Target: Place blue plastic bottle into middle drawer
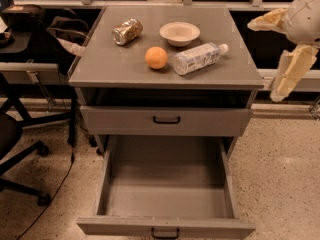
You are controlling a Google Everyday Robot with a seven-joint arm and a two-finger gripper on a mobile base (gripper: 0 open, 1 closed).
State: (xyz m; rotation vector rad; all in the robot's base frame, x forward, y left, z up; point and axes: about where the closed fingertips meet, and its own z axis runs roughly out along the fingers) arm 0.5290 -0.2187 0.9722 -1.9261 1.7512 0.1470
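1. Your pincer [263, 61] hung off the cabinet's right edge, fingers spread wide apart, nothing held.
2. There it was: the blue plastic bottle [199, 58] lay on its side just left of the pincer, with its cap pointing toward it.
3. You'd have done best to close across the bottle's body, since it looked ready to roll.
4. Beyond the bottle, farther left, sat the orange [156, 57], very close, so a descent from above seemed safest.
5. Below and left of the pincer, the middle drawer [167, 194] stood pulled out.
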